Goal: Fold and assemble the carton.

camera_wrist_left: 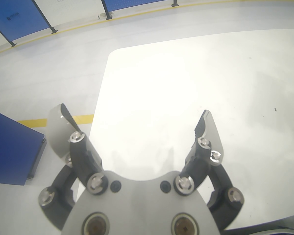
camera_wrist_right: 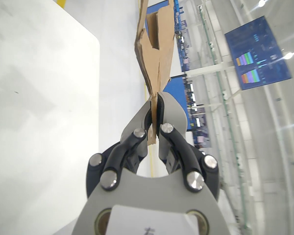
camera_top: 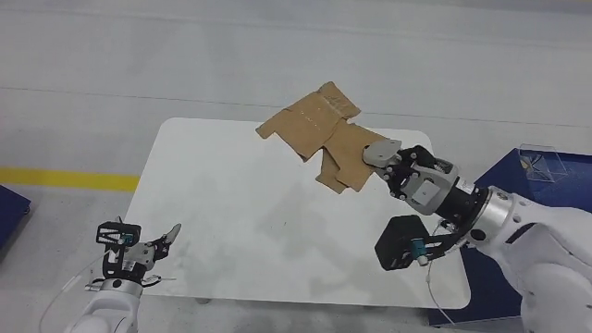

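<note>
The right pincer [camera_top: 380, 154] was clamped shut on one flap of the flattened brown carton [camera_top: 316, 126]. The carton was held raised over the far edge of the white tabletop [camera_top: 240, 213], toward its right corner, with its loose flaps splayed. The left pincer [camera_wrist_left: 134, 116] hovered over the near left corner, its fingers spread wide apart and holding nothing.
</note>
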Motion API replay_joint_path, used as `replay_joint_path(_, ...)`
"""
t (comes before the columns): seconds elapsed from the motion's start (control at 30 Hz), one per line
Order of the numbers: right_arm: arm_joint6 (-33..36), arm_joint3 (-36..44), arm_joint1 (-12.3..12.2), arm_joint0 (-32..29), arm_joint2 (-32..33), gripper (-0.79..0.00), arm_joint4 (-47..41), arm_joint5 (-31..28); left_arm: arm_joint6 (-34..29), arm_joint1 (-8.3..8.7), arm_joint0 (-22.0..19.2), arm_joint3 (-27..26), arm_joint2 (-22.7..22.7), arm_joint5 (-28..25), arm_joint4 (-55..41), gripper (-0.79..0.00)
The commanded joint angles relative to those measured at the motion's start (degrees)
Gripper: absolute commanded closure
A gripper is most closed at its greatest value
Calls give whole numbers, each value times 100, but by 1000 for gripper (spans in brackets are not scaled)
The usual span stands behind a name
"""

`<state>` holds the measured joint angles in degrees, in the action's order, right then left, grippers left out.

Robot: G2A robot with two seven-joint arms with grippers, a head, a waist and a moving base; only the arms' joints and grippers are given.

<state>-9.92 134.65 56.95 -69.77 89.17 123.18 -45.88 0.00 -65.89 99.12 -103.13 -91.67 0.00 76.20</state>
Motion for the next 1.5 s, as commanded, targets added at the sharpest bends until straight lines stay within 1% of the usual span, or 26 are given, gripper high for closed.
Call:
replay_joint_path(0.0,-820,0,-71,-396,-216,0,1512,877,0,0,0,0,0,0,0,-785)
replay_joint_path(0.07,-1225,0,-129,-779,-321,0,2346,1473,0,0,0,0,0,0,0,-785)
replay_joint_path(0.17,-1426,0,-156,-1241,-317,0,2730,2069,0,0,0,0,0,0,0,-785)
replay_joint_path(0.27,-1547,0,-171,-1456,-272,0,2887,2365,0,0,0,0,0,0,0,-785)
replay_joint_path(0.3,-1594,0,-171,-1490,-255,0,2800,2378,0,0,0,0,0,0,0,-785)
replay_joint_path(0.33,-1644,0,-166,-1509,-217,0,2516,2288,0,0,0,0,0,0,0,-785)
replay_joint_path(0.4,-1680,0,-143,-1455,1,0,1446,1760,0,0,0,0,0,0,0,-785)
replay_joint_path(0.5,-1467,0,-111,-1197,671,0,-802,491,0,0,0,0,0,0,0,-785)
replay_joint_path(0.57,-1104,0,-96,-1120,1137,0,-2446,-328,0,0,0,0,0,0,0,-785)
replay_joint_path(0.63,-598,-187,-99,-1198,1435,0,-4160,-1075,0,0,0,0,0,0,0,-785)
replay_joint_path(0.67,-308,-354,-130,-1239,1430,0,-4969,-1212,0,0,0,0,0,0,0,-785)
replay_joint_path(0.73,438,-566,-260,-1252,1195,0,-6515,-1212,0,0,0,0,0,0,0,-785)
replay_joint_path(0.8,1372,-848,-429,-1133,863,0,-8014,-1212,0,0,0,0,0,0,0,-785)
replay_joint_path(0.87,2341,-1186,-606,-921,401,0,-9677,-1212,0,0,0,0,0,0,0,-785)
replay_joint_path(0.93,3447,-1617,-770,-662,-64,0,-11157,-1207,0,0,0,0,0,0,0,-785)
replay_joint_path(1.0,4572,-1976,-905,-409,-617,0,-12589,-900,0,0,0,0,0,0,0,-785)
replay_joint_path(1.03,5315,-2089,-966,-267,-979,0,-13297,-713,0,0,0,0,0,0,0,-785)
replay_joint_path(1.07,5800,-2321,-1002,-91,-1227,0,-14093,-480,0,0,0,0,0,0,0,-785)
replay_joint_path(1.1,6413,-2559,-1035,84,-1427,0,-14573,-243,0,0,0,0,0,0,0,-785)
replay_joint_path(1.13,6821,-2757,-1048,232,-1625,0,-15042,-11,0,0,0,0,0,0,0,-785)
replay_joint_path(1.17,7004,-2986,-1048,357,-1765,0,-15387,172,0,0,0,0,0,0,0,-785)
replay_joint_path(1.2,7192,-3149,-1046,448,-1928,0,-15551,359,0,0,0,0,0,0,0,-785)
replay_joint_path(1.27,7336,-3431,-1025,590,-2178,0,-15801,503,0,0,0,0,0,0,0,-785)
replay_joint_path(1.47,7351,-3479,-1021,609,-2211,0,-15822,518,0,0,0,0,0,0,0,-785)
